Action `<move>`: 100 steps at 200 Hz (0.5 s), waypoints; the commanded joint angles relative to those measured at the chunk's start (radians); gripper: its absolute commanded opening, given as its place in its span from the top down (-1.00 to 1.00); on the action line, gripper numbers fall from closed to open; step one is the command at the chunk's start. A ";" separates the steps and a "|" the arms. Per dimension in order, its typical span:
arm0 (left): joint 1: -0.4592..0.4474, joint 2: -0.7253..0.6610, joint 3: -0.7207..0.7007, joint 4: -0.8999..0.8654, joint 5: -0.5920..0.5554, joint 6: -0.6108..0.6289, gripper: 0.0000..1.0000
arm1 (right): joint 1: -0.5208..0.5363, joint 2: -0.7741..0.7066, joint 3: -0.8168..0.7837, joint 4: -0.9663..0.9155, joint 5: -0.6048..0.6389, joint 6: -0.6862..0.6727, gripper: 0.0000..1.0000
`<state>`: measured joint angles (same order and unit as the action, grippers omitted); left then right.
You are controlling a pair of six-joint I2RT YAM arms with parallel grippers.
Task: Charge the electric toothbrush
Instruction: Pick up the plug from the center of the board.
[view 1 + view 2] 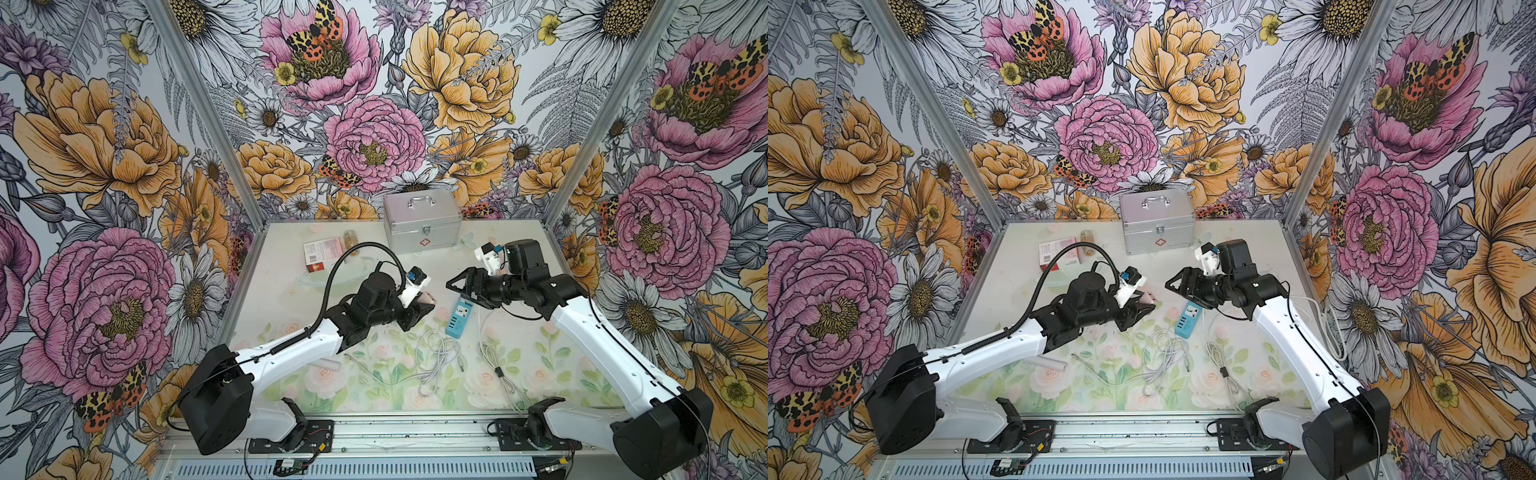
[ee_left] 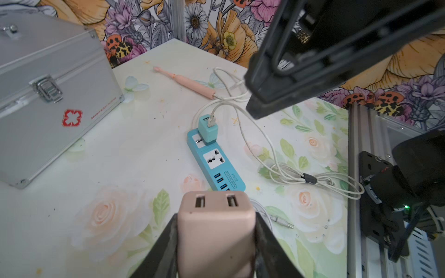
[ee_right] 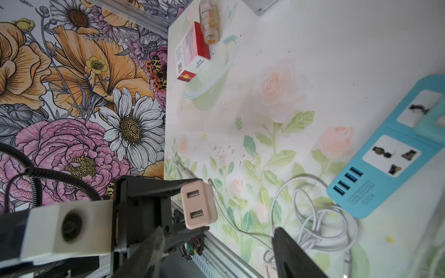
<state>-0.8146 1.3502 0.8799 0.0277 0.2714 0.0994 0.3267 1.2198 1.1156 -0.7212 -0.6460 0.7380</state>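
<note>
A pink electric toothbrush lies on the table in the left wrist view. A white cable runs from its base to a teal adapter that is plugged into the blue power strip. In both top views the toothbrush is hidden behind the right arm. My left gripper is shut on a pink two-port USB adapter, held above the table just left of the strip. My right gripper hovers open over the strip's far end, with nothing between its fingers and facing the pink adapter.
A silver first-aid case stands at the back. A red-and-white box and a small bottle lie at the back left. A loose white cable coil and a tied cable bundle lie near the front.
</note>
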 commanded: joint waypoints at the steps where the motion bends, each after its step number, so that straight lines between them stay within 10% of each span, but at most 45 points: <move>1: -0.010 0.005 0.030 0.098 0.120 0.135 0.44 | 0.037 0.034 0.030 -0.027 -0.041 0.030 -0.46; 100: -0.008 0.049 0.095 0.058 0.172 0.160 0.54 | 0.115 0.081 0.064 -0.027 -0.024 -0.014 -0.15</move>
<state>-0.8162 1.4021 0.9344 0.0738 0.3870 0.2436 0.4229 1.2839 1.1698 -0.7460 -0.6605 0.7452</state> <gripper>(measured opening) 0.443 0.619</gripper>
